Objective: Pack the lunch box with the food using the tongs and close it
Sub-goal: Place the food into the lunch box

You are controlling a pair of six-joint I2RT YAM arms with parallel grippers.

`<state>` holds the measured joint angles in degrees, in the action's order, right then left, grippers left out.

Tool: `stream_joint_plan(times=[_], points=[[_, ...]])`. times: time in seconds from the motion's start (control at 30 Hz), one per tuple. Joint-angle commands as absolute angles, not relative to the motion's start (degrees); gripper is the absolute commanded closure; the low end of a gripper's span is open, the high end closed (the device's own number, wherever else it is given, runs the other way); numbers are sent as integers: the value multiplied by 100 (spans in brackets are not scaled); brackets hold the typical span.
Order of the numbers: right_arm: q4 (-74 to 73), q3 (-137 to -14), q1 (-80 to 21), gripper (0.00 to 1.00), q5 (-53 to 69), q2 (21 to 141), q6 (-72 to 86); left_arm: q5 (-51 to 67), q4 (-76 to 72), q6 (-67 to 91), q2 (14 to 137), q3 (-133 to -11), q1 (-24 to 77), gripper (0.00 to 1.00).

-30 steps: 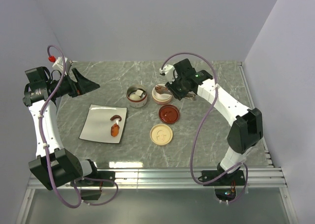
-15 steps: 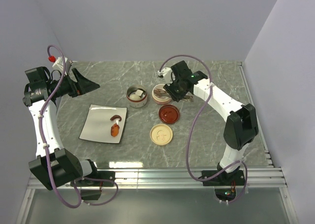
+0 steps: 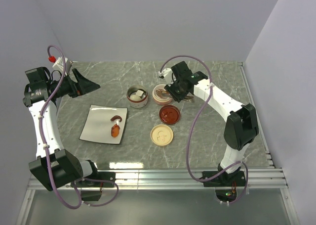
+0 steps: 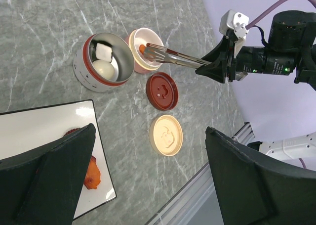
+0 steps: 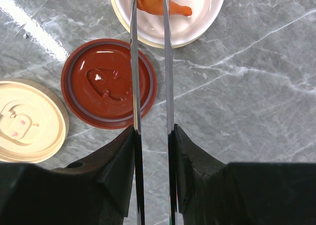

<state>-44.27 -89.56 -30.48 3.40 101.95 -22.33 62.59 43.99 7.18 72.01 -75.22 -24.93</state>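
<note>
Tongs (image 5: 134, 76), gripped by right hand (image 5: 152, 136), hold orange piece (image 5: 153, 0) in bowl (image 5: 197, 27), top centre; left hand (image 3: 88, 85) open; pieces (image 3: 115, 126) on plate (image 3: 96, 126) unpacked, lids (image 3: 169, 114) off.

Plate (image 3: 96, 123) with food (image 3: 115, 131) left of left cup (image 3: 137, 105) and right cup (image 3: 157, 101); far lid (image 3: 169, 114), near lid (image 3: 162, 135) in front of latter.

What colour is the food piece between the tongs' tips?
Orange food piece; right wrist view shows it best.

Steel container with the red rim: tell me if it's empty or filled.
Partly filled and open: the steel container holds a white ball and a white cube; no lid on it.
</note>
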Motion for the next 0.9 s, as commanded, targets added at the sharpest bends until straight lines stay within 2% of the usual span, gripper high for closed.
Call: stream_joint_plan(times=[0.0,0.13,0.63,0.87], points=[[-4421,-9105,-3015,63,290,10230,-2180,6381,4228,738,7172,-7594,-2522,1],[-4544,-9176,-3015,62,316,10230,-2171,6390,4210,747,7181,-7611,-2514,1],[-4693,-9360,-3023,45,387,10178,-2127,6416,4175,791,7198,-7620,-2522,1],[-4834,-9668,-3015,46,492,10046,-2066,6442,4175,791,7190,-7638,-2514,1]])
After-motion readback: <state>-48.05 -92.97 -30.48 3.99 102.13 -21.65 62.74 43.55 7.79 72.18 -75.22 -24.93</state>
